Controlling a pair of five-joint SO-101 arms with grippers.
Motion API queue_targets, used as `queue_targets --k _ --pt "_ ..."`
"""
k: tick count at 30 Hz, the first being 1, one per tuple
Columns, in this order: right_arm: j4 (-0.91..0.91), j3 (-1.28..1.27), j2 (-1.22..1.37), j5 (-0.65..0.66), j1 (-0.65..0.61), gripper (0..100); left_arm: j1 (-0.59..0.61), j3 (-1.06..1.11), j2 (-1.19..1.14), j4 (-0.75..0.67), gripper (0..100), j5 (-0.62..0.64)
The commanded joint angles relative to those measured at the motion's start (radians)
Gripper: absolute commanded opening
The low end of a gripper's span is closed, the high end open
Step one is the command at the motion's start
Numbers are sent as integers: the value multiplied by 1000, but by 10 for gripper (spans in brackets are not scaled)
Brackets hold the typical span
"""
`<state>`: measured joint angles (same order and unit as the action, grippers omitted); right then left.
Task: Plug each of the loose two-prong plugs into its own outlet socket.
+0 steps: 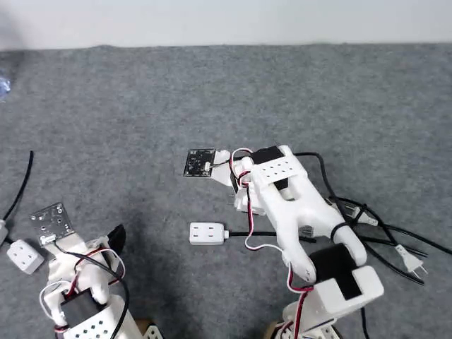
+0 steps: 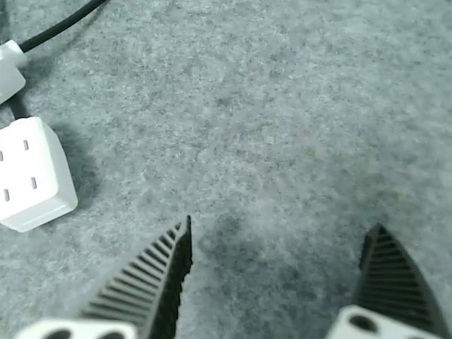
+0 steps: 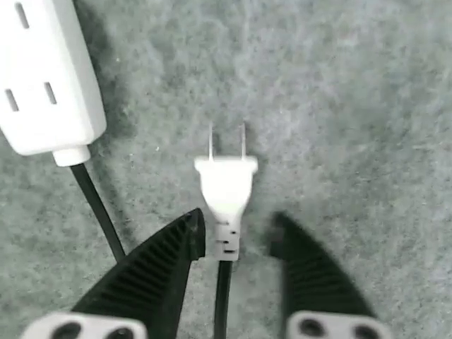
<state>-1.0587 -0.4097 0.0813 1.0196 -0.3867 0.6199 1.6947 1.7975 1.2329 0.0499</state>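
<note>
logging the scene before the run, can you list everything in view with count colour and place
outlet blocks: 3, white, one mid-table, two at the left edge
two-prong plugs: 3, white, one beside the mid-table block, one among the cords, one loose at the far right
cords: several, black, tangled on the right
felt mat: 1, grey, covering the table
left gripper: 1, black fingers, open, over bare felt by the left blocks
right gripper: 1, black fingers, open, astride the mid-table plug

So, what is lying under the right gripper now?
A white plug lies on the grey felt between the open fingers of the right gripper, prongs pointing away. Its black cord runs back beneath the gripper, where the rest is covered.
</note>
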Motion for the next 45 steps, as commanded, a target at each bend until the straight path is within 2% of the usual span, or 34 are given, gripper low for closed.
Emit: queue_targets --k 1,8,19,21,23,25,27,29,33,35,39,42,45 --pt "12 9 4 12 7 285 -6 -12 6 8 357 -3" --pt "21 15 31 14 -5 229 -6 -12 6 8 357 -3" --pt "108 17 147 14 -19 214 -6 -12 6 8 357 -5" --pt "101 37 148 14 -24 142 -6 -12 6 8 357 -5" --pt "94 60 148 12 -24 7 -6 -12 6 8 357 -5" --pt "56 89 147 11 -25 35 -6 -12 6 8 357 -5" --pt "-2 126 145 11 -36 1 -6 -12 6 8 357 -5" --pt "-67 153 125 9 -58 9 -6 -12 6 8 357 -5" --pt "-160 163 7 -17 -139 9 -21 -12 6 3 357 -3" --pt "-179 163 -70 -77 -189 9 -107 -13 6 2 357 -2" --pt "-197 161 -180 -173 -280 9 -384 -13 8 -48 357 11" --pt "-209 163 -200 -219 -314 9 -486 -16 8 -117 359 97" --pt "-205 164 -209 -252 -325 9 -546 -12 8 -199 359 109"
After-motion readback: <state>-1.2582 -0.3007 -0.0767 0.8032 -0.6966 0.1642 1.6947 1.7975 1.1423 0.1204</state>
